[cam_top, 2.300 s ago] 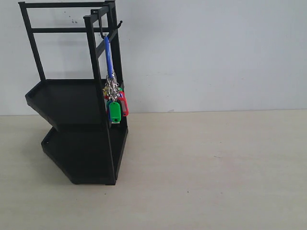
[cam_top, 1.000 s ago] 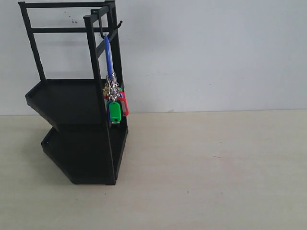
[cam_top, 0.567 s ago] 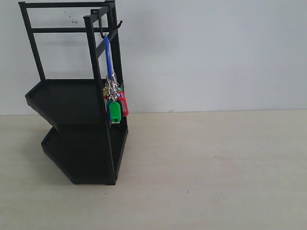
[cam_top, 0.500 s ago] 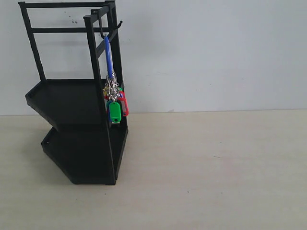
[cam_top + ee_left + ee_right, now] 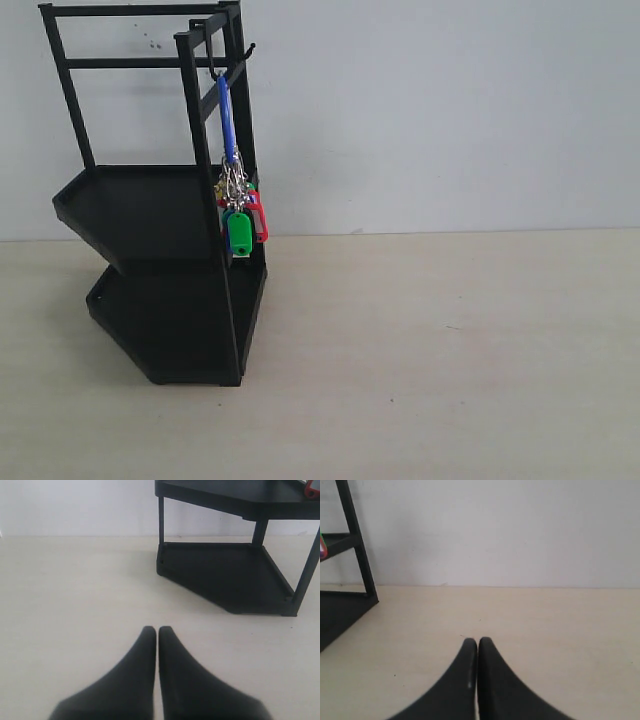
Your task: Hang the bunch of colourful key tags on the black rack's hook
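Note:
The colourful key tag bunch (image 5: 240, 215) hangs by its blue loop from the hook (image 5: 228, 62) at the top right of the black rack (image 5: 150, 215), tags dangling beside the upper shelf. A red corner of the bunch (image 5: 312, 489) shows in the left wrist view, and a sliver of it (image 5: 322, 546) in the right wrist view. My left gripper (image 5: 157, 630) is shut and empty above the tabletop, short of the rack (image 5: 235, 575). My right gripper (image 5: 477, 641) is also shut and empty, off to the side of the rack (image 5: 355, 545). Neither arm appears in the exterior view.
The rack stands at the left of a pale wooden table (image 5: 440, 350), against a white wall (image 5: 450, 110). Its two shelves hold nothing visible.

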Motion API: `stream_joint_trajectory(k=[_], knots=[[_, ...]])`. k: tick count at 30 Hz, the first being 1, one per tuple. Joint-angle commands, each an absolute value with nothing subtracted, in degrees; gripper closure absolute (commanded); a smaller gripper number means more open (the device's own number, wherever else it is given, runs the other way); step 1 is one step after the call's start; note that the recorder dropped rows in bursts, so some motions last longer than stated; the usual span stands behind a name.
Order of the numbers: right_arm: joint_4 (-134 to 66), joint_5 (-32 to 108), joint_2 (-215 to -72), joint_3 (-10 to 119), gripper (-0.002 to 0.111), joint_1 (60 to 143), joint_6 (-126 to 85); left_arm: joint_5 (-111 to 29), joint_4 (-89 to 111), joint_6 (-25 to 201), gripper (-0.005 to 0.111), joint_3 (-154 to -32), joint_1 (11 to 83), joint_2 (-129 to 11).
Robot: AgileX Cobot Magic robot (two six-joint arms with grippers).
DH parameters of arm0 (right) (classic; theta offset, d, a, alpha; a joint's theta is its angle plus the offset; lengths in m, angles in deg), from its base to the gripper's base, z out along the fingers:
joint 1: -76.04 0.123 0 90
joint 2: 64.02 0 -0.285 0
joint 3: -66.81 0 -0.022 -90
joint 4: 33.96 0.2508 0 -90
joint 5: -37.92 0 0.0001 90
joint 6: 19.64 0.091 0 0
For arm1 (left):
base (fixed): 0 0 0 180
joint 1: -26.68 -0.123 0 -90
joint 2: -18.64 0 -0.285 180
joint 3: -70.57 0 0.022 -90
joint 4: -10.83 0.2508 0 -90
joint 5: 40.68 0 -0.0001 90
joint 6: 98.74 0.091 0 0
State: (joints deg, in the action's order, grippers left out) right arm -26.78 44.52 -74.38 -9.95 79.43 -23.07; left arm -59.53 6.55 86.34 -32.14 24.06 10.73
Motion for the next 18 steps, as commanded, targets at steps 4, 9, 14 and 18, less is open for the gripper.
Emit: stream_joint_trajectory(k=[4,9,14,18], knots=[[-26.96,50.29,-71.81,-10.41,0.108,78.91,-22.93,-58.76,6.12,85.74,0.102,-32.21,23.85,10.85],[-27.1,56.53,-71.81,-10.41,0.108,78.91,-21.26,-58.76,6.12,85.74,0.102,-32.21,23.85,10.85],[-27.33,56.65,-71.81,-10.41,0.108,76.25,-21.67,-58.76,6.12,85.74,0.102,-32.21,23.85,10.85],[-27.22,56.65,-71.81,-10.41,0.108,73.87,-21.44,-58.76,6.12,85.74,0.102,-32.21,23.85,10.85]])
